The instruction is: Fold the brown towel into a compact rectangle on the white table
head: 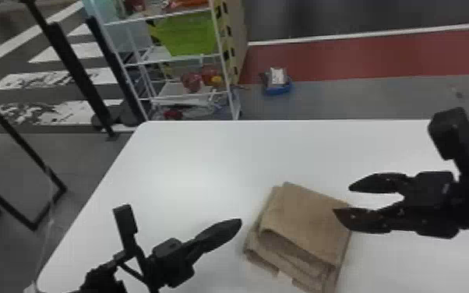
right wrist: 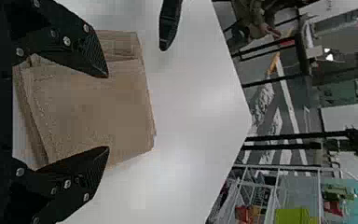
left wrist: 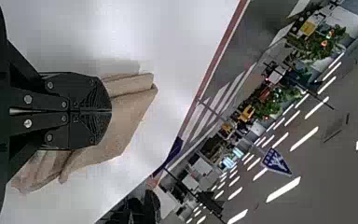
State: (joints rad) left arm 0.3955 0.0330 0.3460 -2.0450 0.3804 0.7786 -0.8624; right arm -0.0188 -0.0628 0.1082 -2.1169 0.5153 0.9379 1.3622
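1. Brown towel (head: 307, 222) lies folded, layered, on the white table (head: 191, 163).
2. Left gripper (head: 240, 221): fingers together, near the towel.
3. Right gripper (head: 342, 199): fingers apart, one overlapping the towel's edge in the head view.

This looks like a big indoor hall, maybe a lab or workshop. In the head view, the floor at the upper left has white road stripes (head: 74, 52). A white rack (head: 226, 78) with a green bin (head: 191, 35) stands at the upper middle. The left wrist view shows long ceiling lights (left wrist: 283, 189) at the lower right and green plants (left wrist: 310, 46) at the upper right.
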